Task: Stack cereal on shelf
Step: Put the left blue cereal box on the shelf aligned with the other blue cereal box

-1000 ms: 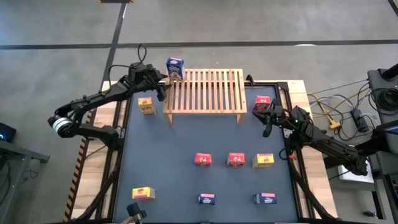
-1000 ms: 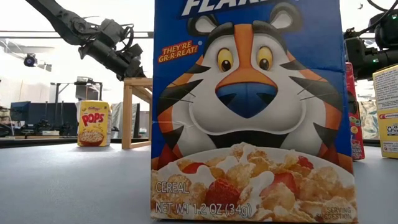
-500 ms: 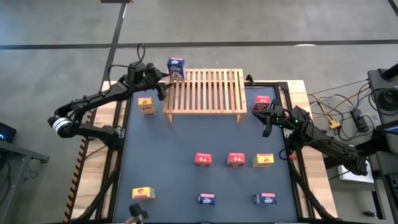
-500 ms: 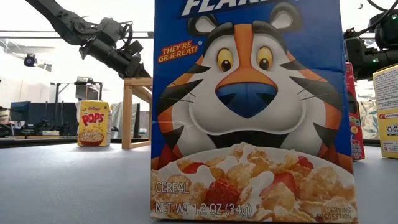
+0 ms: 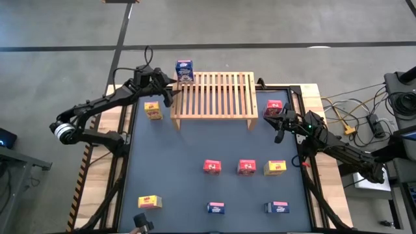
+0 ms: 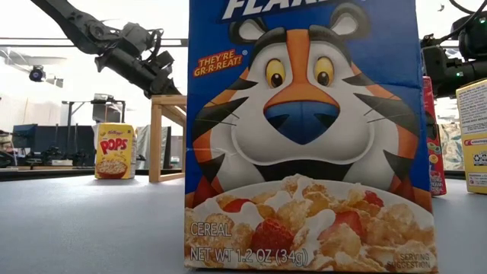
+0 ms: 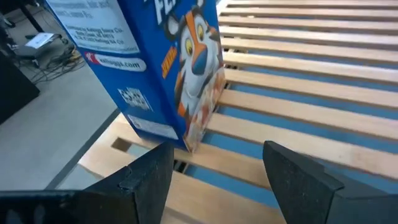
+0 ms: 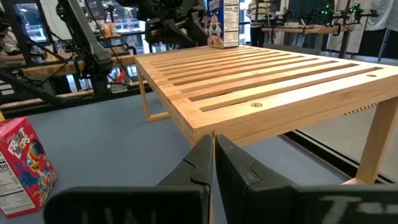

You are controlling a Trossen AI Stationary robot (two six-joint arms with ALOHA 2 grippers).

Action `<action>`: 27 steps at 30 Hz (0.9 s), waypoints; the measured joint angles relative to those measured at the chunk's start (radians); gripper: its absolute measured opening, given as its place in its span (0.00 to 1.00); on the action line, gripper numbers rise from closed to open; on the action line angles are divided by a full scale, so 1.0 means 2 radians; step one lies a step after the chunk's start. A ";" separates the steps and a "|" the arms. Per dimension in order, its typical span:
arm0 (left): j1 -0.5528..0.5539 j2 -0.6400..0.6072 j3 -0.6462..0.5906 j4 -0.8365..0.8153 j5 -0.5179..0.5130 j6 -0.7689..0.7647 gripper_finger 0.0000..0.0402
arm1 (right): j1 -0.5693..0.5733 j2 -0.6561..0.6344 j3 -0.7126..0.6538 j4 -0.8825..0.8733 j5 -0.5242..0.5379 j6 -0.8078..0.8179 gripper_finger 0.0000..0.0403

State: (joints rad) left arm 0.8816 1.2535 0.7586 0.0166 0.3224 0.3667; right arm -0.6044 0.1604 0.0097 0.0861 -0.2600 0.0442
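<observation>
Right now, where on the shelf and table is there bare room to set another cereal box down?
The shelf is bare across its slats except the far-left corner, where one blue box stands with the left pincer open beside it. On the table, the dark patch between the shelf's front and the row of two red boxes and a yellow one is free.

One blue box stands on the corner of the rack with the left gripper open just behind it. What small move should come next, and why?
Probably draw the left gripper straight back from the blue box. The box stands upright on the rack at its far left corner, free of the open fingers, so it looks placed. The nearest box left on the table is the yellow box beside the rack.
</observation>
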 joint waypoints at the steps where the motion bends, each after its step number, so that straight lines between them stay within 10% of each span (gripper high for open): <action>1: 0.000 -0.004 0.000 -0.006 -0.003 0.003 0.58 | 0.000 0.000 0.000 0.000 0.000 -0.002 0.02; 11: -0.001 -0.087 0.000 -0.094 -0.030 -0.012 0.58 | 0.000 0.000 0.000 0.057 0.000 0.004 0.02; 22: -0.041 -0.221 -0.011 -0.121 0.170 -0.085 0.58 | 0.001 0.002 0.015 0.164 -0.047 0.114 0.02; 27: -0.120 -0.282 -0.035 -0.105 0.101 -0.105 0.58 | 0.015 0.019 0.089 0.151 -0.080 0.104 0.02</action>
State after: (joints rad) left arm 0.6420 0.6894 0.6877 -0.1935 0.5238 0.1561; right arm -0.5750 0.1977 0.1873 0.3877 -0.4199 0.2513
